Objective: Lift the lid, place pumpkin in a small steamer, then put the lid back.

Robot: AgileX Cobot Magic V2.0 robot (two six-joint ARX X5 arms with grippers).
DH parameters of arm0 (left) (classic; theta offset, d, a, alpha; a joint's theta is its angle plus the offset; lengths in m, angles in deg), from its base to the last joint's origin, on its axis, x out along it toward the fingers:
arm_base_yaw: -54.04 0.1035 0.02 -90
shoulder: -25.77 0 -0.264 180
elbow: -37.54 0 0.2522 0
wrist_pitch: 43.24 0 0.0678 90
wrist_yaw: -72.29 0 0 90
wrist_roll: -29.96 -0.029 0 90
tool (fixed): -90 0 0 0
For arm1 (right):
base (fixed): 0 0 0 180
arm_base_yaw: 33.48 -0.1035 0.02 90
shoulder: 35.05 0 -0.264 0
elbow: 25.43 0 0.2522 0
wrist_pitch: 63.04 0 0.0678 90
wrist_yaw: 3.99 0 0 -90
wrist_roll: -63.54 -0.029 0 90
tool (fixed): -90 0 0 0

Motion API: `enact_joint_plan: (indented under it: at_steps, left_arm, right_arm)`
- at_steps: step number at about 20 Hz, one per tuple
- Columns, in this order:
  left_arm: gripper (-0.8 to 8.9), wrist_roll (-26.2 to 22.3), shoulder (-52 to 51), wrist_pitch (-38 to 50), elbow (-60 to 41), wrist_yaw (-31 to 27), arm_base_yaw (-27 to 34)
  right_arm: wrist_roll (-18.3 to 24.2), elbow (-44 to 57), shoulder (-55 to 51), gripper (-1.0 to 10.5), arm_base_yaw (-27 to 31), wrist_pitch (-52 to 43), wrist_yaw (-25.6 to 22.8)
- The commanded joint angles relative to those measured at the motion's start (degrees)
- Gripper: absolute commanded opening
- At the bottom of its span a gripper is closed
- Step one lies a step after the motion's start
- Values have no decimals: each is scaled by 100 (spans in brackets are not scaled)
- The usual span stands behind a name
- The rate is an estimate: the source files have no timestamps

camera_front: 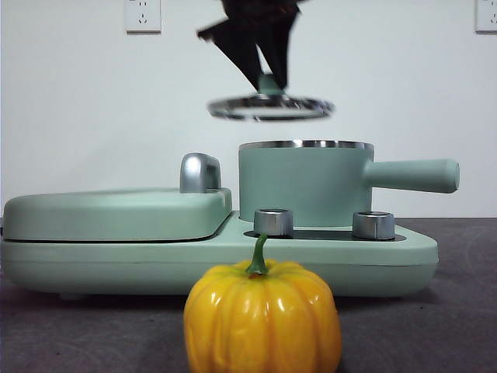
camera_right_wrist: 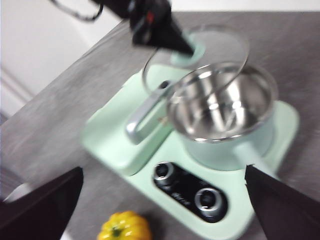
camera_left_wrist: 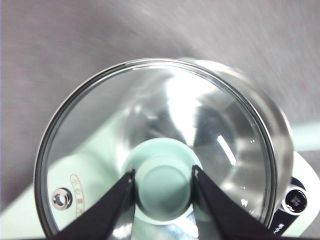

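Observation:
My left gripper [camera_left_wrist: 163, 175] is shut on the mint-green knob of the glass lid [camera_left_wrist: 100, 135], holding it in the air a little above the small steamer [camera_front: 304, 186]. In the front view the lid [camera_front: 270, 106] hangs tilted under that gripper [camera_front: 268, 78]. The steamer [camera_right_wrist: 225, 115] stands open, its steel inside bare. The yellow-orange pumpkin [camera_front: 262, 317] sits on the table in front of the appliance, near the camera; it also shows as the pumpkin [camera_right_wrist: 125, 226] below my right gripper [camera_right_wrist: 160, 200], which is open and high above the table.
The steamer sits on a mint-green cooker base [camera_front: 404, 252] with two steel dials [camera_front: 273, 221]. A flat griddle cover [camera_front: 116, 214] with a chrome handle [camera_front: 199, 172] takes up the base's left half. The steamer's long handle [camera_front: 411, 175] points right.

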Motion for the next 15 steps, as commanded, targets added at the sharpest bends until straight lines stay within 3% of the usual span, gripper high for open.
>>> enact_joint_plan:
  at_steps: [1,3,12,15]
  left_arm:
    - [17,105,-428,-74,219,-28,149]
    - [16,120,-673,-83,203,-31,369]
    - [15,271,-1445,-136,184,-24,1484]
    - [15,393,-1469,-96,177,0,1731]
  right_arm:
    - [-153,-404,317,514,-455,142,-52]
    - [-267,-713,671,514,-966,348,-131]
    - [-846,-1250,2503,514,-3838,743,-1810]
    - [-852,-1250,3191,515,-4472,741,-2315]
